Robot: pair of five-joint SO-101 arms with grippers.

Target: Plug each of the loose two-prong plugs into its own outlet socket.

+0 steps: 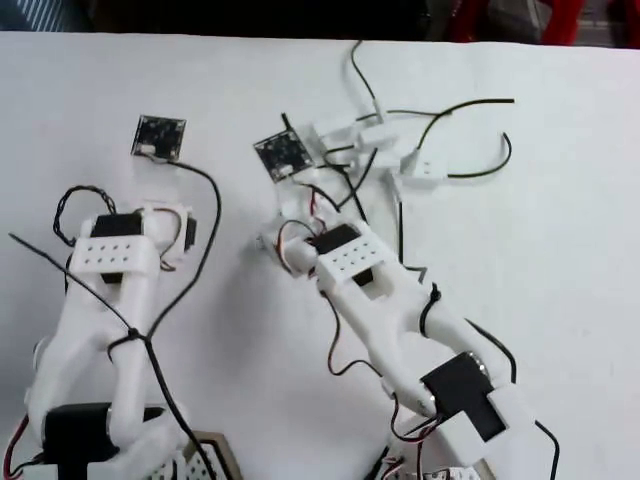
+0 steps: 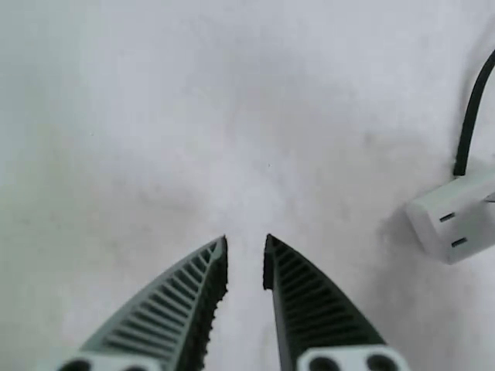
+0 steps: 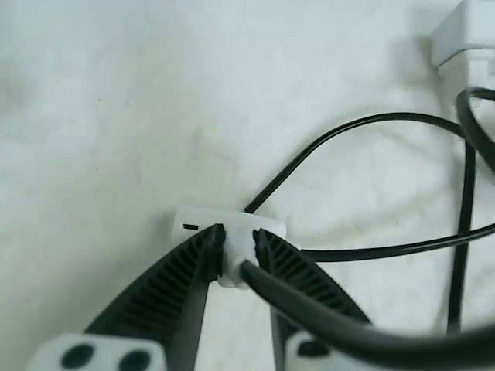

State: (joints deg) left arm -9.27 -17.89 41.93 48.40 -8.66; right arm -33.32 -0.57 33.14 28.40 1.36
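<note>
Now, R fingers [image 3: 182, 274] clamped on small white plastic plug, upright at white outlet socket block lying on white worktop [image 3: 93, 116], long axis crosswise to fingers, thin black cord [image 3: 325, 147] trailing away; L fingers [image 2: 193, 294] slightly apart, nothing between.

My left arm [image 1: 100, 330] and right arm [image 1: 395, 305] wear white shells, black servos [image 1: 455, 383], red wires [image 1: 333, 352]; the left gripper's [image 2: 245, 243] fingers [image 2: 309, 309] are dark, ribbed.
</note>
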